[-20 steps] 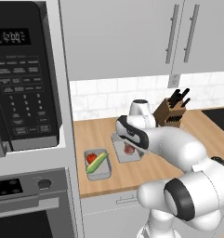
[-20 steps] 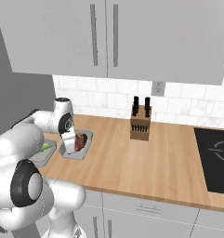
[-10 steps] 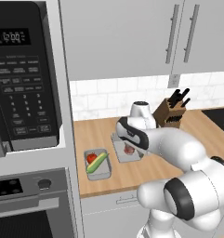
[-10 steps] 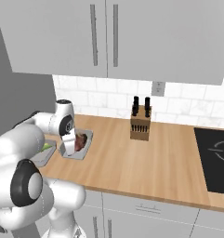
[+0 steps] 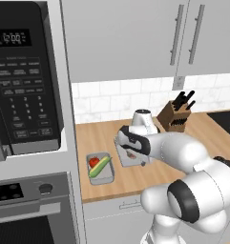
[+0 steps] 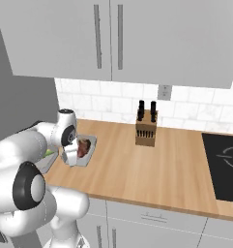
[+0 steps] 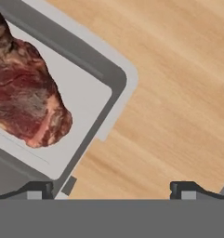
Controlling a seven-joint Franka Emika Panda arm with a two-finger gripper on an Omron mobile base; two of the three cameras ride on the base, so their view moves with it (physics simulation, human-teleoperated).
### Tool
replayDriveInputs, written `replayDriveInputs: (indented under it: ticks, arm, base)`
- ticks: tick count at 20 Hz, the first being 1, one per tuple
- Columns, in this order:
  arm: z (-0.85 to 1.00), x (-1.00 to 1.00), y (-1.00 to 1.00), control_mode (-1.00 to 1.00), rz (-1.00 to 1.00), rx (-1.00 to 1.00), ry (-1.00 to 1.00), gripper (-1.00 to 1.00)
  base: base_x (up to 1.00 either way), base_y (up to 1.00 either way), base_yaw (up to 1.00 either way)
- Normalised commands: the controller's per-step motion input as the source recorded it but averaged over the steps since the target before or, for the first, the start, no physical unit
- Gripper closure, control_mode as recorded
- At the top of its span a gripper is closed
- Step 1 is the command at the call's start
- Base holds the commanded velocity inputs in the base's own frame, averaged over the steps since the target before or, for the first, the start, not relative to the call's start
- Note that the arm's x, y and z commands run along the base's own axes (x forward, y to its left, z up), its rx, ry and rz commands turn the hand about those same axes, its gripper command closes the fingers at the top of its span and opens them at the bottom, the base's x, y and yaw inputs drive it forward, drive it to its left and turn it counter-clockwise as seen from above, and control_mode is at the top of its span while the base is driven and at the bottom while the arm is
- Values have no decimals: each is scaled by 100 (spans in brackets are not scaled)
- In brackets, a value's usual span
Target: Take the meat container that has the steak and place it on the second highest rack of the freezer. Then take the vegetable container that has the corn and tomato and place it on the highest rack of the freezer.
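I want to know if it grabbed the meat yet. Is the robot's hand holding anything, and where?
Nothing yet. The gripper is open above the corner of the meat container, with the steak inside.

Kitchen: microwave (image 5: 21,76), oven (image 5: 26,209), wooden counter (image 6: 152,164), knife block (image 6: 146,130)

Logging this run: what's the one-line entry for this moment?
phase: reaching | gripper: open, empty, over meat container rim | steak: inside | vegetable container: on counter
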Motion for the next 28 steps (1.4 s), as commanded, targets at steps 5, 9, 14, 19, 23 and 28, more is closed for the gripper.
replayDriveInputs:
  ticks: [5,9,14,19,23,28]
  arm:
    - [-9,0,5,-100,0,0,0,-100]
    - [-10,0,0,-100,0,0,0,-100]
    - [-8,0,0,-100,0,0,0,-100]
    - [-29,-2,0,-100,0,0,1,-100]
    - [-18,0,0,-100,0,0,0,100]
    - [-13,0,0,-100,-1,3,0,100]
  base:
    - [0,0,0]
    - [0,0,0]
    - [0,0,0]
    - [0,0,0]
    - [0,0,0]
    - [0,0,0]
